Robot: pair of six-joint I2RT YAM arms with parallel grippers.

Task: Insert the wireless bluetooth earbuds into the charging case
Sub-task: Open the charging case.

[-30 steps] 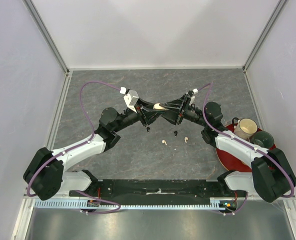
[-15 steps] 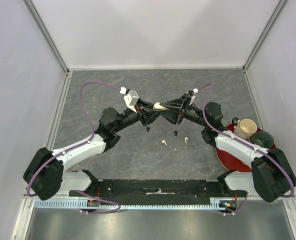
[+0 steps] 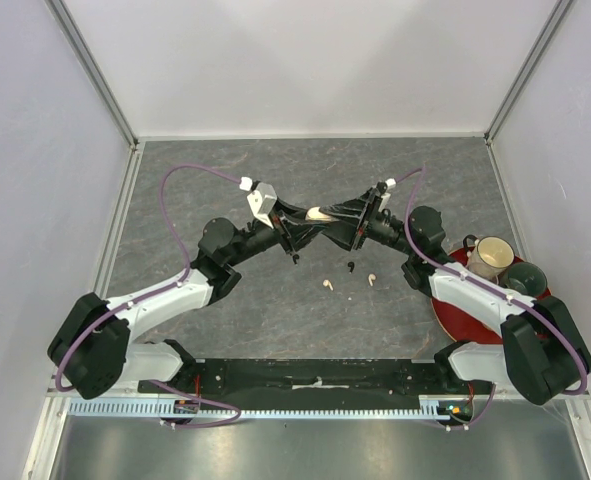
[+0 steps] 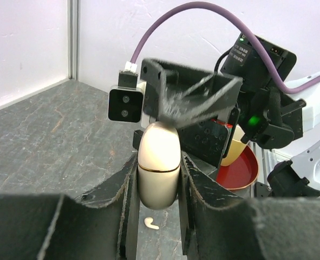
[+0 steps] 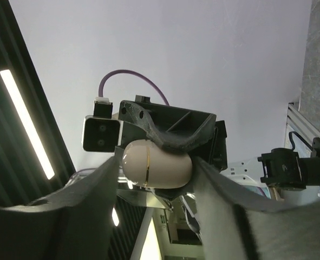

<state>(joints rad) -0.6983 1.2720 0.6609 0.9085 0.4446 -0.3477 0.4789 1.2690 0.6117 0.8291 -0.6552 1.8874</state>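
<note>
The charging case (image 3: 318,213) sits between my left gripper (image 3: 306,217) and my right gripper (image 3: 331,211), above the middle of the table (image 3: 205,170). Nearer my bases, the earbuds (image 3: 327,285) lie spread on the table. At the right edge, a mug (image 3: 490,256) and a cup (image 3: 523,277) stand side by side on a plate (image 3: 453,325).

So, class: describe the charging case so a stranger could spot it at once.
Find the grey table, then its middle, where the left gripper and right gripper meet tip to tip. Held between them, above the table, is the case: a smooth cream egg with a thin gold seam, far bigger than the tiny earbuds lying below.
</note>
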